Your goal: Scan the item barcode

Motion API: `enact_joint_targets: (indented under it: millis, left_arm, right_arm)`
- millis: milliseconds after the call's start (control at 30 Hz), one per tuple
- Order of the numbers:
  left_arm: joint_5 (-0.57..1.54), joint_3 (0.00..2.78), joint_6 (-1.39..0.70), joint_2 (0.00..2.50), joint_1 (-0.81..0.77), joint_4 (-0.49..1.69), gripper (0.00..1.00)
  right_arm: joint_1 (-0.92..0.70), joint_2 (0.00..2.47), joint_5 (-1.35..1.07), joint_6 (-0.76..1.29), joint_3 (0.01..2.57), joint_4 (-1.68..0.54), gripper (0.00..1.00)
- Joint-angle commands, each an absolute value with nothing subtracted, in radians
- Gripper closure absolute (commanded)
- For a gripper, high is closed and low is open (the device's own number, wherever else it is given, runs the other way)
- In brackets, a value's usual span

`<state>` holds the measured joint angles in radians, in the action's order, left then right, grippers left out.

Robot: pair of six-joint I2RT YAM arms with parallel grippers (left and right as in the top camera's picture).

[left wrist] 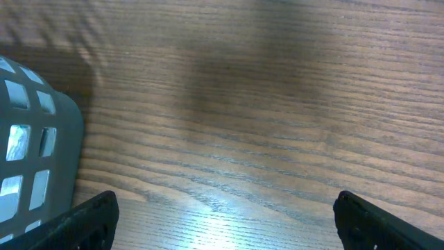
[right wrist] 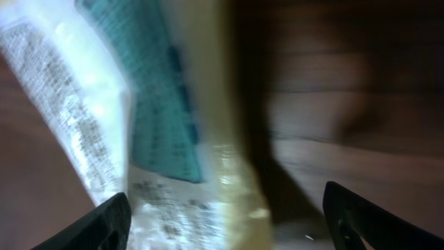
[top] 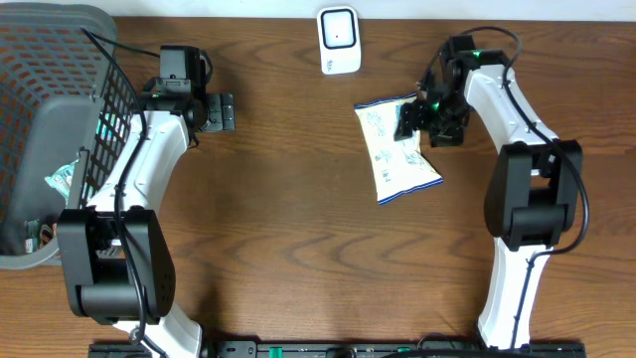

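The item is a white snack bag (top: pixel 397 147) with blue print, lying flat on the table right of centre. In the right wrist view the bag (right wrist: pixel 104 104) is blurred and fills the left half. My right gripper (top: pixel 422 121) hovers over the bag's right upper edge. Its jaws (right wrist: pixel 225 229) stand wide apart, with the bag's edge below them and neither finger pressing on it. The white barcode scanner (top: pixel 338 40) stands at the back centre of the table. My left gripper (top: pixel 224 111) is open over bare wood (left wrist: pixel 225 226), far left of the bag.
A grey mesh basket (top: pixel 50 129) with a few packets inside fills the left end of the table. Its corner (left wrist: pixel 28 160) shows beside my left gripper. Both arm bases stand at the front edge.
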<state>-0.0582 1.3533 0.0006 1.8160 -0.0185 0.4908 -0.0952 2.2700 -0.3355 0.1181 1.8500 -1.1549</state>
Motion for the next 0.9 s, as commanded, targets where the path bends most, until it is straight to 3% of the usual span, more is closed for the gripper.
enact_joint_targets:
  millis: [0,133,200,333,400,633,867]
  left_arm:
    - [-0.063,1.352,0.003,1.817,-0.018,0.493,0.03]
    - [-0.063,1.352,0.003,1.817,-0.018,0.493,0.02]
    - [-0.063,1.352,0.003,1.817,-0.018,0.493,0.02]
    - [-0.063,1.352,0.003,1.817,-0.018,0.493,0.02]
    - [-0.063,1.352,0.003,1.817,-0.018,0.493,0.02]
    - [-0.063,1.352,0.003,1.817,-0.018,0.493,0.02]
    - [-0.063,1.352,0.003,1.817,-0.018,0.493,0.02]
  right_arm:
    - [-0.105,2.308,-0.474,0.006,1.843,-1.169,0.17]
    - [-0.108,2.360,-0.474,0.005,1.843,-1.193,0.18]
    - [-0.115,2.378,-0.474,0.005,1.843,-1.198,0.25]
    - [-0.125,2.402,-0.474,0.006,1.843,-1.196,0.85]
    - [-0.126,2.402,-0.474,0.018,1.843,-1.187,0.99]
    - [-0.126,2.351,-0.351,0.090,1.853,-1.177,0.99]
    - [-0.170,2.159,0.212,0.282,1.859,-1.166,0.99]
